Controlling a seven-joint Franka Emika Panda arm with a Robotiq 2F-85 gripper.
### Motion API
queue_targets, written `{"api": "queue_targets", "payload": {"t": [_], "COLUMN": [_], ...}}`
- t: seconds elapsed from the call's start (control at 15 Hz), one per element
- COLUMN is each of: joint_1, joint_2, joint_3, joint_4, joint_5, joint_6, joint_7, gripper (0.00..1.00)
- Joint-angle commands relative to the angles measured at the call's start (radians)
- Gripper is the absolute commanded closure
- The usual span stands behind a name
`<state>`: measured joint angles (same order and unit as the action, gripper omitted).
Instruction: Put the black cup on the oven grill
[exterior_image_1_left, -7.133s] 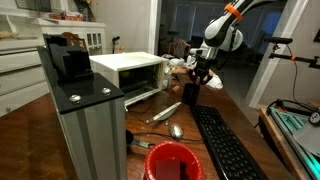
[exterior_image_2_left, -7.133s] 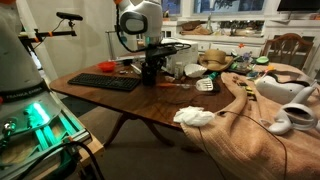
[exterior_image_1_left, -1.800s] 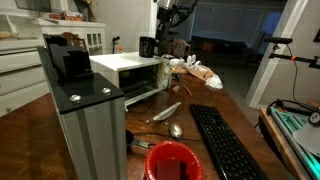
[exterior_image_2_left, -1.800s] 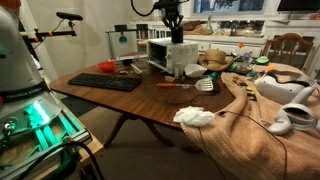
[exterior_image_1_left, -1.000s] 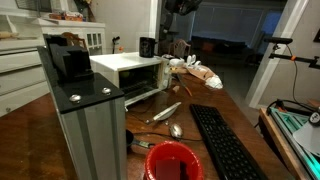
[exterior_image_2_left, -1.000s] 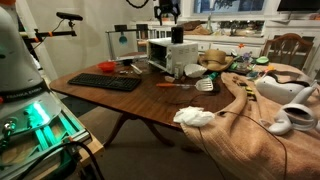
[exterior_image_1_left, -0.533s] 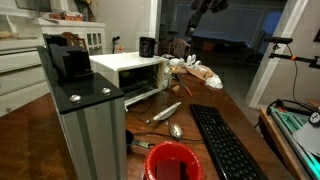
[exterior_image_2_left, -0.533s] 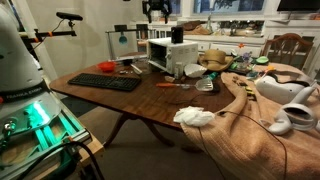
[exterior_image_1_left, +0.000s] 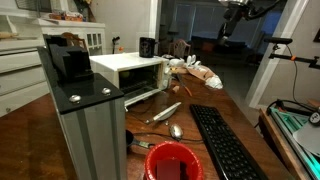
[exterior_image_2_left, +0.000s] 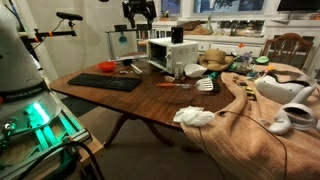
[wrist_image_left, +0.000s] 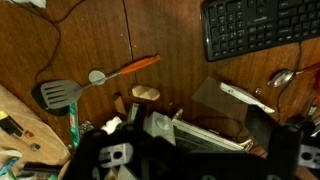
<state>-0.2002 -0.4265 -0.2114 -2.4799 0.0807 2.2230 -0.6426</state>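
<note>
The black cup (exterior_image_1_left: 147, 46) stands upright on the flat top of the white oven grill (exterior_image_1_left: 122, 67), at its back edge. In the other exterior view the black cup (exterior_image_2_left: 178, 35) shows on the oven grill (exterior_image_2_left: 163, 52) too. My gripper (exterior_image_1_left: 226, 30) hangs high above the table, well away from the oven, open and empty. From the opposite side the gripper (exterior_image_2_left: 138, 16) appears near the top edge of the picture. In the wrist view the gripper (wrist_image_left: 195, 138) looks straight down, and the white oven grill (wrist_image_left: 185, 125) lies below its dark fingers. I cannot make out the cup there.
A tall grey cabinet (exterior_image_1_left: 85, 120) with a black block on top stands in front of the oven. A red tub (exterior_image_1_left: 172, 160), a black keyboard (exterior_image_1_left: 225, 145), a spoon (exterior_image_1_left: 175, 130) and other utensils lie on the wooden table (exterior_image_2_left: 150, 100). Clutter and a cloth (exterior_image_2_left: 195, 116) fill the far side.
The gripper has swung high and away from the oven. The cup has been set down on the oven top.
</note>
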Motion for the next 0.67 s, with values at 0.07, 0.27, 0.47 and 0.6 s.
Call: {"api": "queue_targets", "payload": {"t": [0.07,0.27,0.47,0.6], "joint_1": [0.025,0.036,0.038,0.039], "joint_2": [-0.086,-0.119,-0.104,-0.102], "joint_3": [-0.037,-0.047,-0.05,-0.05], "joint_4": [-0.09,-0.112,-0.101,-0.1], "joint_5": [-0.038,-0.044,-0.042,-0.042], "joint_6": [0.028,0.033,0.033,0.033], "joint_7": [0.081,0.091,0.089,0.089], "gripper": [0.0,0.0,0.0,0.0]}}
